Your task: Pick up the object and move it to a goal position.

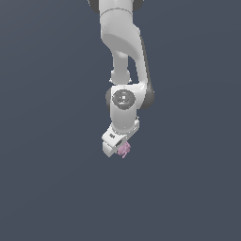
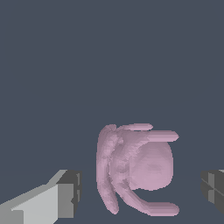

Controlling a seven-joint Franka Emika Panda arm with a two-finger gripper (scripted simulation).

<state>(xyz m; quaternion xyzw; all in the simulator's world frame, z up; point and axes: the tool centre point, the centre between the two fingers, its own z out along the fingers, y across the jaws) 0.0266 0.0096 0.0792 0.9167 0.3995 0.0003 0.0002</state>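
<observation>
The object point(image 2: 140, 168) is a small pink-mauve lumpy ball with thin protruding nubs. In the wrist view it sits between my two fingers, one dark pad point(image 2: 70, 192) on one side and the other pad point(image 2: 213, 189) on the other. A narrow gap shows on each side of it, so the gripper point(image 2: 141, 190) is open around it without touching. In the exterior view the object point(image 1: 124, 149) peeks out just below the white gripper head point(image 1: 114, 139), toward the exterior view's right. The fingertips themselves are hidden there.
A plain dark blue-grey surface point(image 1: 47, 188) fills both views. The white arm point(image 1: 123, 42) comes down from the top of the exterior view. No goal marker or other object shows.
</observation>
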